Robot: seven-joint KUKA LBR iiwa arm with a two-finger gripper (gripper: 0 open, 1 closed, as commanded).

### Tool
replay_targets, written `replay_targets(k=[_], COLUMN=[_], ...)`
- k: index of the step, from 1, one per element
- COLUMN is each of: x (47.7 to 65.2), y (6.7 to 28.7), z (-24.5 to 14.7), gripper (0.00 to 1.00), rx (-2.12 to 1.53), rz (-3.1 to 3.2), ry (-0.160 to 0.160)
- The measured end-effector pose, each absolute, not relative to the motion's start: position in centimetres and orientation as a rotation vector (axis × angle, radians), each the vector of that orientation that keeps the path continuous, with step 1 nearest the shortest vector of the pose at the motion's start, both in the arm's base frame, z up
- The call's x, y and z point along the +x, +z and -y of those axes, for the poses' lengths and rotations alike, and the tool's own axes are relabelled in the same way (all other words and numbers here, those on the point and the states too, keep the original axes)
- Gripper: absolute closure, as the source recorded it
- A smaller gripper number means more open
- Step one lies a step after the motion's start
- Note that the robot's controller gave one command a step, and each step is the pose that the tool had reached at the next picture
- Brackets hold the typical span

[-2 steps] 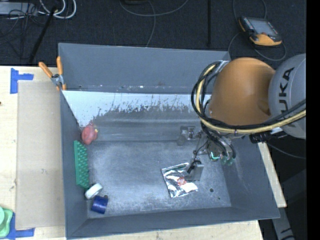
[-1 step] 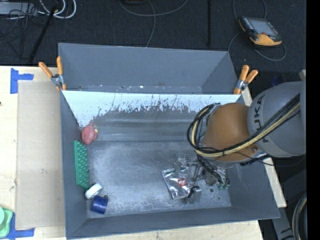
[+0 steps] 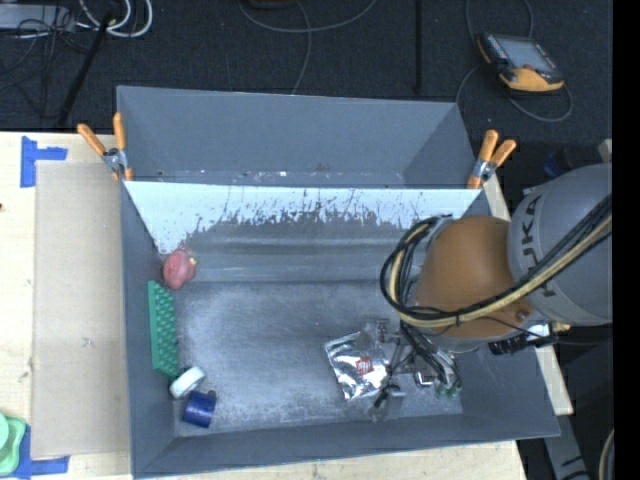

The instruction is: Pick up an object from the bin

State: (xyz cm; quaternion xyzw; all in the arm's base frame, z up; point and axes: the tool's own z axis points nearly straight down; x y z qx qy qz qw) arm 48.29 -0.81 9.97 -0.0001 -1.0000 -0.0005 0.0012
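Your tool (image 3: 398, 380) sits at the right edge of the crumpled silver foil packet (image 3: 352, 363); can't tell if it's open or closed. Green toothed strip (image 3: 162, 328) lies well left of the packet.

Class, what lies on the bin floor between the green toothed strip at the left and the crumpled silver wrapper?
Nothing: in the camera view, bare grey bin floor runs from the green strip to the silver wrapper.
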Motion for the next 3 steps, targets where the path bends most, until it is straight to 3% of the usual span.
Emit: replay_targets(k=[1,2,3], x=[47.5,47.6,47.8], y=[9.9,7.2,7.2], z=[0.1,-0.2,-0.2], gripper=[0.00,0.00,0.00], rx=[0.166,0.321,0.317], rz=[3.134,3.138,3.145], ry=[-0.001,0.001,0.001])
